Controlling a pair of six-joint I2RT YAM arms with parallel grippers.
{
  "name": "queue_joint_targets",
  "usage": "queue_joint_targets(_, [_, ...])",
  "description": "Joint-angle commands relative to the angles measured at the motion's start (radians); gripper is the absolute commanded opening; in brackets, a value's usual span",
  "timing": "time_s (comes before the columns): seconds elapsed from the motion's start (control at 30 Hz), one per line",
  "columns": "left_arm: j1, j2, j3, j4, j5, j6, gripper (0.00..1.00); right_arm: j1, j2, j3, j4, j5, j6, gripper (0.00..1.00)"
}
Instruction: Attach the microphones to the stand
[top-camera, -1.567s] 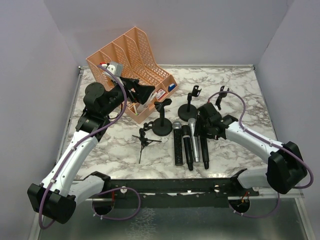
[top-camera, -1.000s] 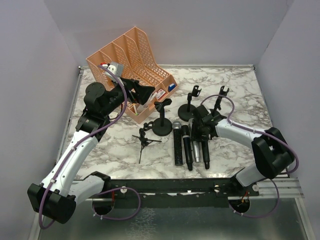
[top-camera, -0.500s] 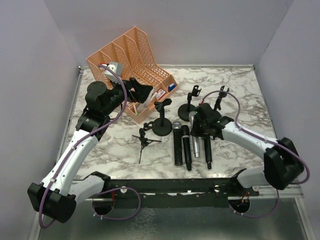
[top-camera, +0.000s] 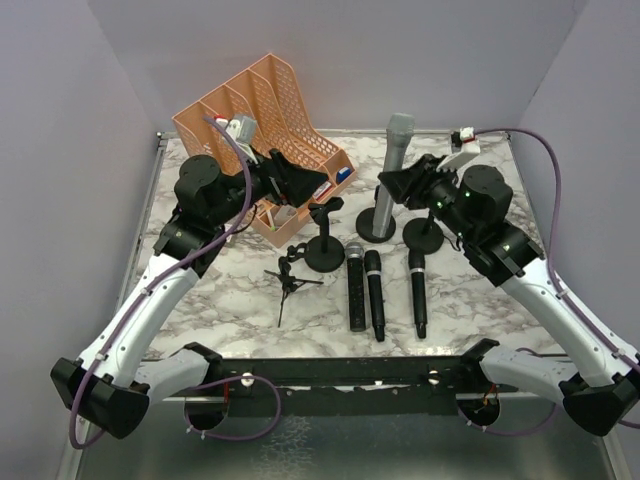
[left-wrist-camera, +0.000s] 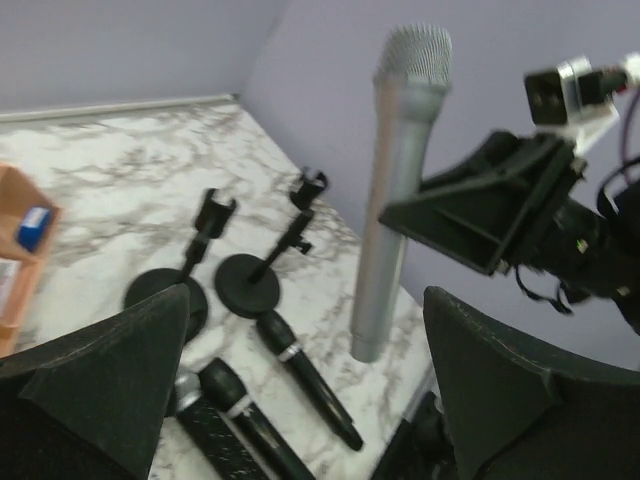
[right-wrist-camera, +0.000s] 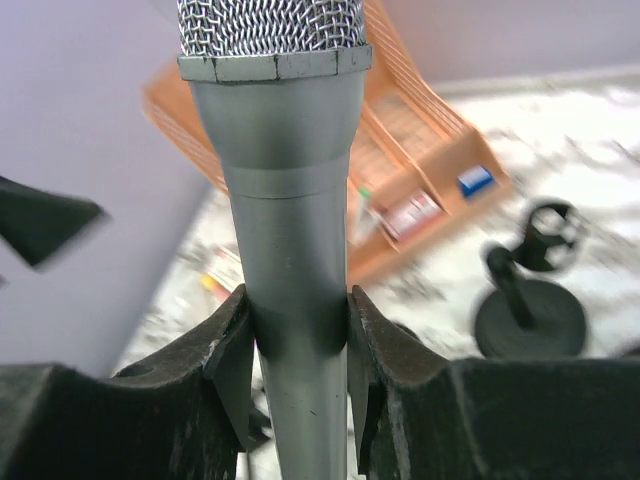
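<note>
top view: right gripper (top-camera: 397, 184) clamped on silver-grey microphone (top-camera: 399, 140), held upright, mesh head up, over far right part of marble table (top-camera: 490, 190), just beside round-base stand (top-camera: 425, 233). three other microphones (top-camera: 373, 293) lie flat side by side near table centre. left gripper (top-camera: 303, 180) spread wide, holding nothing, beside orange organizer (top-camera: 250, 110).

left wrist view: silver-grey microphone upright, right of two stands, lying microphones near it.

right wrist view: both fingers (right-wrist-camera: 230, 365) press microphone body below grille.
</note>
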Motion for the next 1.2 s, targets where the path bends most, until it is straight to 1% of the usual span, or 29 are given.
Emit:
queue_joint_targets(0.0, [-0.09, 0.015, 0.032, 0.134, 0.161, -0.113, 0.99, 0.008, 0.015, 0.067, 0.247, -0.177, 0.091, 0.21])
queue_joint_targets(0.13, [-0.15, 0.059, 0.049, 0.19, 0.197, -0.167, 0.99, 0.008, 0.041, 0.092, 0.369, -0.269, 0.188, 0.22])
queue_joint_targets(0.27, [-0.217, 0.096, 0.057, 0.267, 0.214, -0.169, 0.99, 0.008, 0.062, 0.082, 0.449, -0.335, 0.254, 0.22])
queue_joint_targets(0.43, [-0.235, 0.153, 0.073, 0.286, 0.187, -0.166, 0.99, 0.008, 0.067, 0.084, 0.491, -0.402, 0.3, 0.22])
queue_joint_targets(0.47, [-0.236, 0.159, 0.068, 0.294, 0.175, -0.161, 0.96, 0.008, 0.064, 0.08, 0.498, -0.406, 0.307, 0.23])
queue_joint_targets(0.5, [-0.237, 0.164, 0.071, 0.296, 0.17, -0.154, 0.91, 0.008, 0.062, 0.079, 0.5, -0.408, 0.314, 0.23])
queue_joint_targets(0.53, [-0.236, 0.171, 0.079, 0.294, 0.175, -0.142, 0.82, 0.008, 0.062, 0.081, 0.495, -0.414, 0.318, 0.24])
queue_joint_targets(0.57, [-0.236, 0.178, 0.093, 0.285, 0.182, -0.122, 0.72, 0.008, 0.062, 0.085, 0.489, -0.419, 0.322, 0.25])
queue_joint_targets(0.6, [-0.237, 0.183, 0.106, 0.271, 0.187, -0.097, 0.6, 0.008, 0.062, 0.085, 0.485, -0.427, 0.328, 0.26])
queue_joint_targets(0.67, [-0.237, 0.193, 0.123, 0.256, 0.202, -0.059, 0.41, 0.008, 0.062, 0.083, 0.484, -0.431, 0.344, 0.29])
queue_joint_targets(0.7, [-0.237, 0.198, 0.128, 0.248, 0.209, -0.034, 0.27, 0.009, 0.063, 0.082, 0.481, -0.431, 0.351, 0.32])
queue_joint_targets(0.73, [-0.237, 0.202, 0.131, 0.244, 0.215, -0.015, 0.12, 0.008, 0.064, 0.083, 0.473, -0.428, 0.352, 0.36])
queue_joint_targets(0.77, [-0.236, 0.205, 0.135, 0.232, 0.224, 0.01, 0.01, 0.008, 0.065, 0.087, 0.457, -0.416, 0.35, 0.42])
queue_joint_targets(0.83, [-0.237, 0.211, 0.152, 0.192, 0.241, 0.077, 0.0, 0.008, 0.064, 0.097, 0.429, -0.383, 0.345, 0.6])
queue_joint_targets(0.93, [-0.237, 0.22, 0.16, 0.178, 0.284, 0.136, 0.0, 0.008, 0.061, 0.118, 0.404, -0.32, 0.328, 0.74])
queue_joint_targets(1.03, [-0.236, 0.231, 0.168, 0.179, 0.32, 0.169, 0.0, 0.008, 0.095, 0.205, 0.329, -0.285, 0.299, 0.74])
queue_joint_targets(1.1, [-0.237, 0.239, 0.175, 0.179, 0.337, 0.189, 0.0, 0.008, 0.11, 0.24, 0.284, -0.266, 0.288, 0.7])
queue_joint_targets(1.17, [-0.237, 0.243, 0.179, 0.177, 0.337, 0.21, 0.0, 0.008, 0.107, 0.236, 0.291, -0.257, 0.282, 0.66])
